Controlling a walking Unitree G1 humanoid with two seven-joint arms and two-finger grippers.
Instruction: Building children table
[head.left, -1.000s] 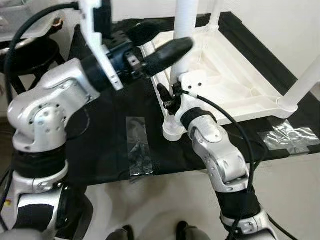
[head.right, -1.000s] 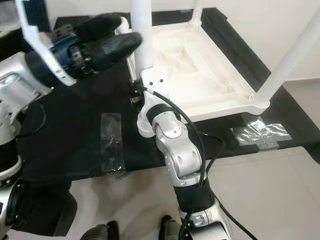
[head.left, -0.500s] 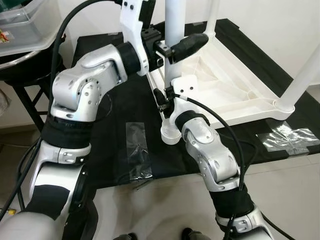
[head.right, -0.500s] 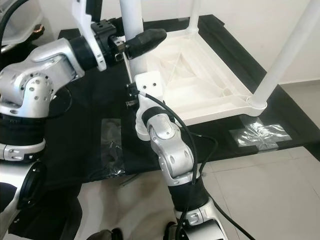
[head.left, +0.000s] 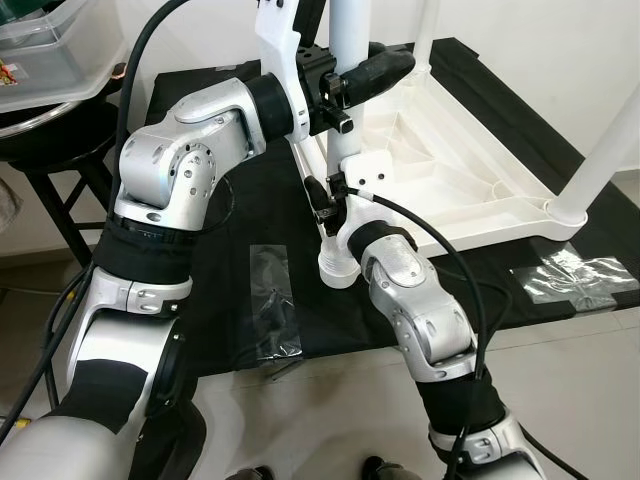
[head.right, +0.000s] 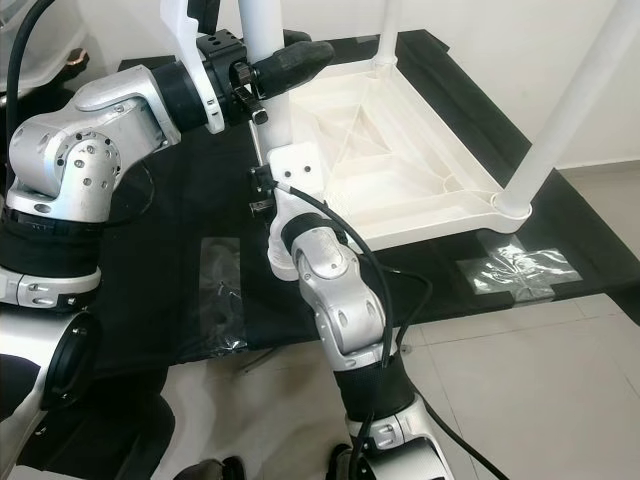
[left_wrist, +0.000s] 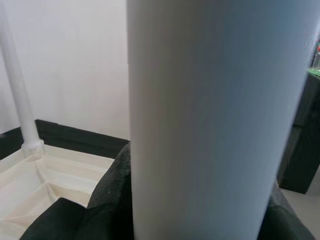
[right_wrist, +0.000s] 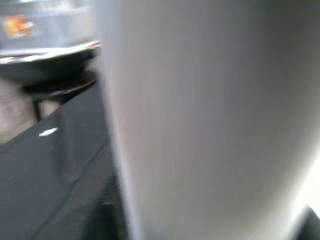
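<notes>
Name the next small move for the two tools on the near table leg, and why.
Probably twist the white cylindrical table leg to seat it in the corner socket of the upturned white plastic tabletop: the left tool clasps it higher up, and the right tool steadies it near the socket.

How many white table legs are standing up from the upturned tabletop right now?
3: the near-left leg with the left claw and right claw at it, the far leg, and the near-right leg. A fourth may be out of frame.
</notes>
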